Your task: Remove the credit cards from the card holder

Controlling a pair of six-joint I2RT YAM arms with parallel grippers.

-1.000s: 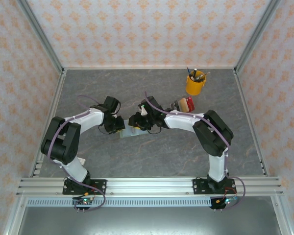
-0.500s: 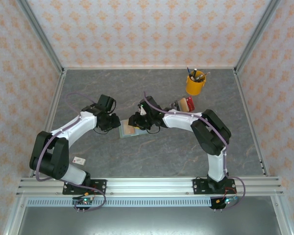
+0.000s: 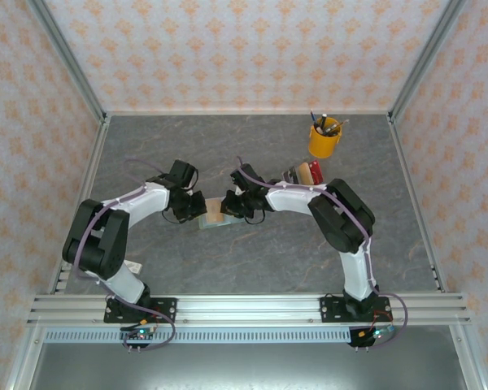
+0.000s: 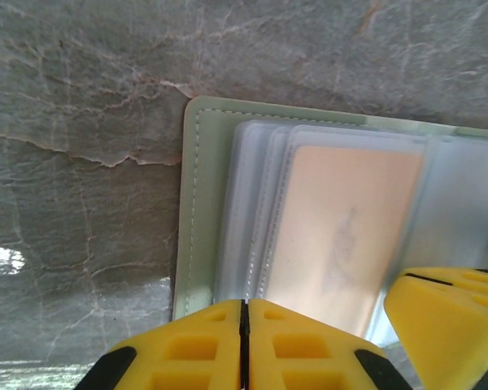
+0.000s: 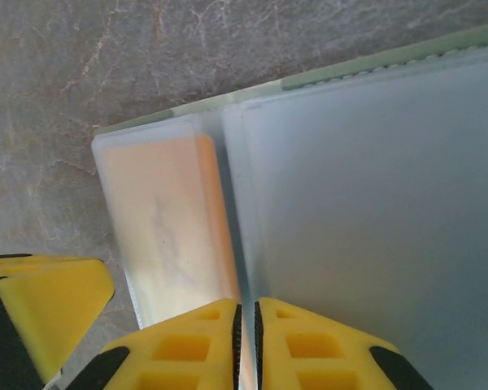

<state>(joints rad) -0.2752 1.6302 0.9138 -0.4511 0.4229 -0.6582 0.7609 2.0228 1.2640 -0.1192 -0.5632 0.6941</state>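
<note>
The left gripper (image 4: 244,349) and right gripper (image 5: 246,345) were pressed together at the card holder (image 4: 197,203); its hazy, sleeved credit card (image 4: 350,227) was hidden at 6 o'clock.

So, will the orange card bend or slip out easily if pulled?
The orange card looks thin and flat, so probably light and stiff. It sits inside a cloudy sleeve of the card holder, so it may drag. The holder might slide on the smooth table.

1 card holder (image 4: 195,211), 1 tan card (image 4: 350,227), 1 ylw cup (image 3: 324,143), 1 rack (image 3: 306,173), 1 white card (image 3: 133,266).
</note>
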